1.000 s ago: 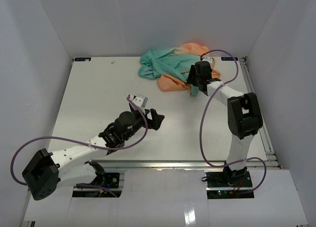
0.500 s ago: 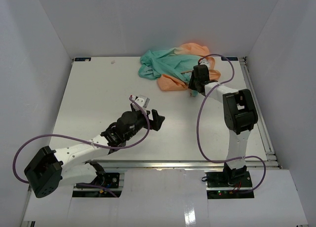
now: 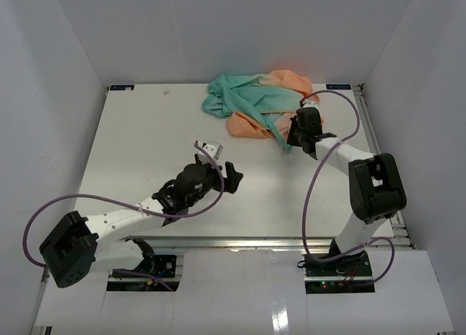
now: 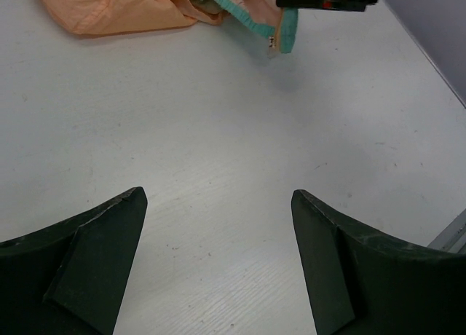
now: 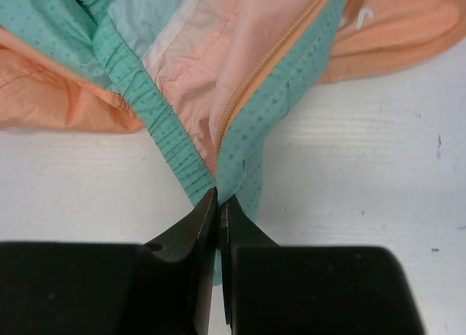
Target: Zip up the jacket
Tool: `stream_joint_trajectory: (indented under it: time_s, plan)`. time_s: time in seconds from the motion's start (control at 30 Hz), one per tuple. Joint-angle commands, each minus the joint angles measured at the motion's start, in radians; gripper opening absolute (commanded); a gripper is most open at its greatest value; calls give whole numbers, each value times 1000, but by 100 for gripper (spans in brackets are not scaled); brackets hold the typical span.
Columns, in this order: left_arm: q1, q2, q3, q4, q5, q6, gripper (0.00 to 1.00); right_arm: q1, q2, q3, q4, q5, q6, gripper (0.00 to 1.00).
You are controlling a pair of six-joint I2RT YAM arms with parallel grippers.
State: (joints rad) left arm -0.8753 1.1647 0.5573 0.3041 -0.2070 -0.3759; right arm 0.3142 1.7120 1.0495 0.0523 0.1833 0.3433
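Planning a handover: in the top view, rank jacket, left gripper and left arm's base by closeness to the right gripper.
1. jacket, far side, pinched by the right gripper.
2. left gripper, mid-table.
3. left arm's base, near edge, left.

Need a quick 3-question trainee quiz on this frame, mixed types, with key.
1. True or false: the right tool is shut on the teal hem of the jacket, right at the lower end of the zipper.
2. Where does the jacket lie on the table? A: crumpled in a heap at the far right. B: spread flat in the centre. C: hanging off the near edge.
3. Fill in: the left tool is ____ and holds nothing, above bare table short of the jacket.

Key: 1 true; 2 A; 3 open.
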Motion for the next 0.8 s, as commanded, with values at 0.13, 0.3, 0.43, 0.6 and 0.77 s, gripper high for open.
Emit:
stream_joint_trajectory:
  time_s: [0.13, 0.3, 0.43, 0.6, 0.77]
  plan:
    - [104, 155, 186, -123, -12, -101, 91, -1, -309, -334, 111, -140, 27, 8]
    - [187, 261, 271, -101, 22, -117, 91, 3, -414, -469, 167, -170, 39, 8]
    - [268, 389, 354, -68, 117, -111, 89, 16, -509, -570, 240, -191, 61, 8]
    - [278, 537, 558, -118, 109, -36, 90, 79, -580, -634, 300, -203, 64, 8]
    - [292, 745, 820, -206, 61, 11, 90, 102, -603, -667, 336, -200, 61, 8]
